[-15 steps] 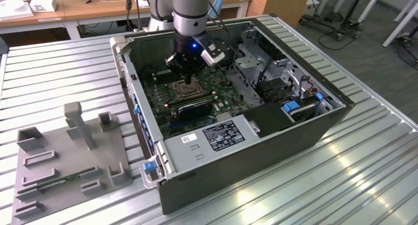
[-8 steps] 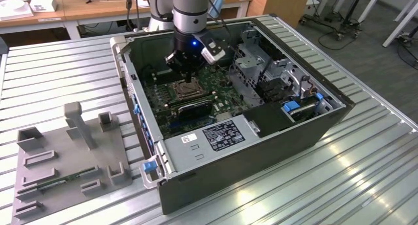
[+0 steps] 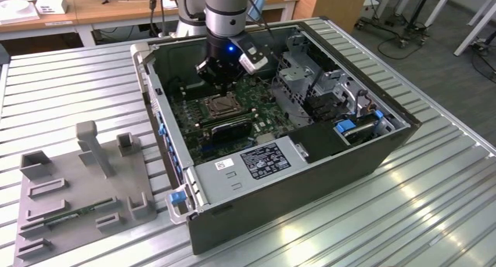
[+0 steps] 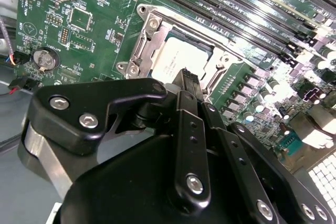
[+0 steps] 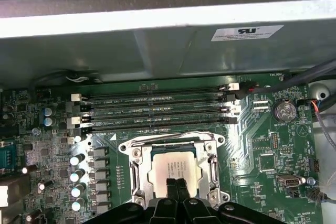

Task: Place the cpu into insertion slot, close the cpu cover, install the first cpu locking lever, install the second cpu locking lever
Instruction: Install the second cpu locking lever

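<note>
Ribbed metal table point(image 3: 434, 220) carries a grey fixture tray point(image 3: 78, 186) and the open computer case point(image 3: 326, 157) (desks behind). Inside, the cpu point(image 5: 173, 167) lies in the insertion slot point(image 5: 137, 174) — directly beneath the pincer point(image 5: 177, 188), its fingertips point(image 4: 190, 80) clenched together, grasping nothing. In the first wrist view, memory slots point(image 5: 157, 111) lie beyond.

The cpu point(image 5: 173, 169) has a pale, matt metal top. The insertion slot point(image 5: 137, 167) rim is shiny silvery metal. The gripper point(image 5: 177, 188) fingers look matt black. The table point(image 3: 69, 87) is ribbed, glossy metal.
</note>
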You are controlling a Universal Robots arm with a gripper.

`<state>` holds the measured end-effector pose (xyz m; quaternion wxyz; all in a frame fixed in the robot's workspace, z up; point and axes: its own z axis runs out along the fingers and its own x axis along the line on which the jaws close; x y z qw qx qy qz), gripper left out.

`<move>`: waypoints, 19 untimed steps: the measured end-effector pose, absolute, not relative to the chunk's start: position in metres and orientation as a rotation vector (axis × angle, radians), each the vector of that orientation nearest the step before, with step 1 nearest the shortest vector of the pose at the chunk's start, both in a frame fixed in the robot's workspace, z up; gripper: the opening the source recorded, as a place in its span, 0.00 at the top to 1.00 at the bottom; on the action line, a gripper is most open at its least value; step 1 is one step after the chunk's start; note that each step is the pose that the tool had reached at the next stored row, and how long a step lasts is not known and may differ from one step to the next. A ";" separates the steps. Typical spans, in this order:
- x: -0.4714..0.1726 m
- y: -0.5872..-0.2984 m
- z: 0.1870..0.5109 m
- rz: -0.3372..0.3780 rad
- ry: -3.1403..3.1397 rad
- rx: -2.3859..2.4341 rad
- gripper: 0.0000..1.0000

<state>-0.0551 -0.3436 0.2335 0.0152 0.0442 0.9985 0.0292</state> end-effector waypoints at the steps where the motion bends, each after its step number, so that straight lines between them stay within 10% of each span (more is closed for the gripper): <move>1: -0.055 -0.344 0.233 0.091 3.107 0.137 0.89; 19: -0.055 -0.364 0.234 0.091 3.107 0.137 0.89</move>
